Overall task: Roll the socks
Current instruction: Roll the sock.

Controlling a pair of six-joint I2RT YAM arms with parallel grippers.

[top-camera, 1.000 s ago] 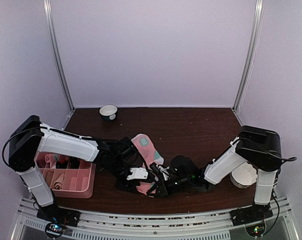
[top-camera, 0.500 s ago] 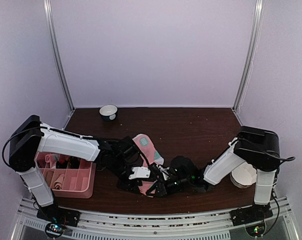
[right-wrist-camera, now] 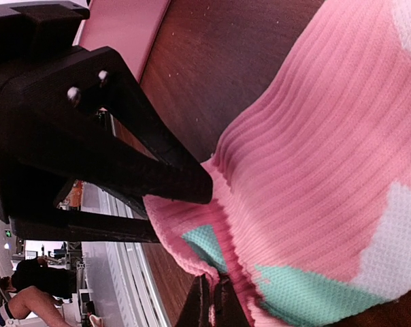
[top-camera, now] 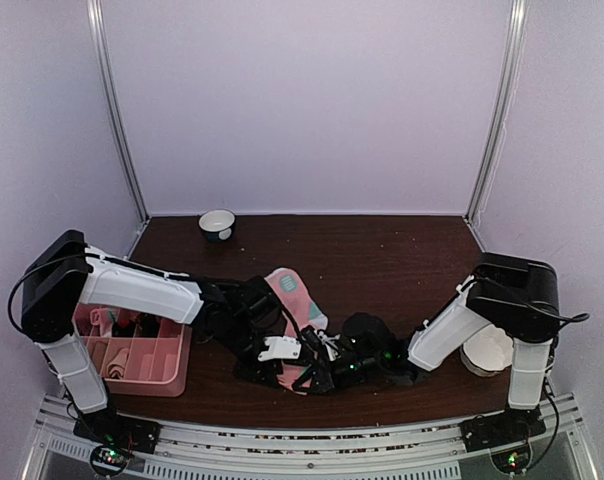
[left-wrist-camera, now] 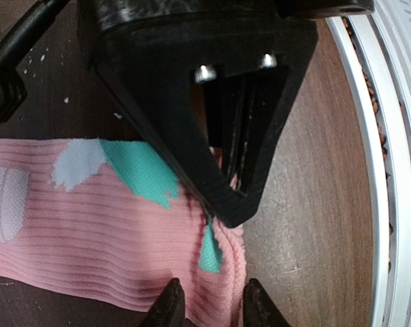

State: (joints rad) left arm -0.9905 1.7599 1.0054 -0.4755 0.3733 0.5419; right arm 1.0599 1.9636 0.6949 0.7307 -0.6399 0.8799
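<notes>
A pink sock with mint-green patches [top-camera: 290, 292] lies mid-table, its near end lifted between both grippers. My left gripper [top-camera: 277, 352] is closing on the folded pink edge; the left wrist view shows its fingertips [left-wrist-camera: 170, 306] on either side of the sock [left-wrist-camera: 90, 225]. My right gripper [top-camera: 312, 372] is shut on the same edge, pinching the hem [right-wrist-camera: 214, 303] of the sock [right-wrist-camera: 328, 170] a short way from the left gripper [right-wrist-camera: 144, 157]. It faces the left wrist camera [left-wrist-camera: 233, 157]. The argyle pair is not clearly visible; a dark lump [top-camera: 367, 326] sits by my right wrist.
A pink divided tray [top-camera: 174, 372] with small items stands at the near left. A small bowl [top-camera: 217, 223] sits at the back left. A white object [top-camera: 487, 350] lies by the right arm's base. The table's near rail [left-wrist-camera: 389, 136] is close to the grippers.
Almost nothing. My left gripper has closed slightly more, and my right one still holds the pink sock's edge.
</notes>
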